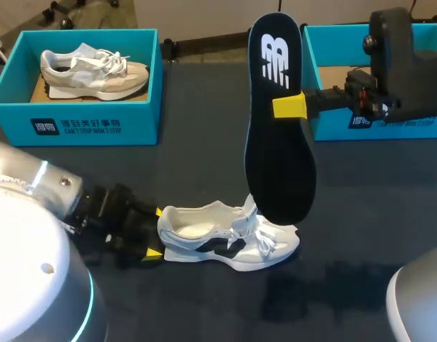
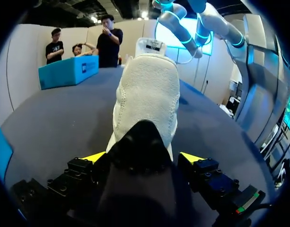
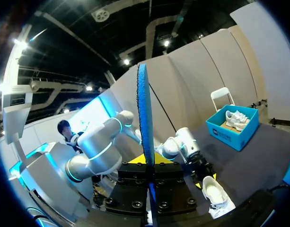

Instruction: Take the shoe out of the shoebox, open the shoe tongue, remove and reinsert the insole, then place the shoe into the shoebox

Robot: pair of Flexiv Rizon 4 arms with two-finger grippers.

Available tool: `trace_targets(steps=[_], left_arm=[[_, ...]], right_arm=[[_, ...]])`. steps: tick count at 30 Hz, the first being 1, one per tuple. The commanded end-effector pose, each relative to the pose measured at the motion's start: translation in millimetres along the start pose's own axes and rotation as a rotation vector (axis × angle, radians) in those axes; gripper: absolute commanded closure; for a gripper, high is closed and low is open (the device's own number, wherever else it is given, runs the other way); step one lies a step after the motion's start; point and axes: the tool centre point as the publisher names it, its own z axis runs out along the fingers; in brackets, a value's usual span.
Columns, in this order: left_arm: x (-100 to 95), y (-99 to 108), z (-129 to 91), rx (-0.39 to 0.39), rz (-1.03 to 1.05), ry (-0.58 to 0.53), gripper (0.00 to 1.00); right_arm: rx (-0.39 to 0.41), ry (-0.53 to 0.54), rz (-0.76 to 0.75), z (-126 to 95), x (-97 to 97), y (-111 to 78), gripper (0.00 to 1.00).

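We judge reinserting and boxing remain: the shoe (image 1: 225, 242) sits lower centre, heel clamped by our left gripper (image 1: 155, 232), our right gripper (image 1: 289, 107) pinching the freed insole (image 1: 282, 164).

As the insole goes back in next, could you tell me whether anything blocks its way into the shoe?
Nothing visible does. The insole hangs upright in the right hand, its lower end by the laces of the shoe, whose opening looks bare. The left hand grips only the heel.

A robotics lab: left arm (image 1: 40, 185) and right arm (image 1: 407, 64) stand at a dark table (image 1: 204, 164).
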Motion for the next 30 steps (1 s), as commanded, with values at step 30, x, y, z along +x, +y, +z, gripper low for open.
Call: trace_targets(steps=[30], left_arm=[[2.0,-39,-60,-0.625,-0.012,-0.014,0.0]], right_arm=[[0.006,0.002,0.002,4,-2.2,3.4,1.0]])
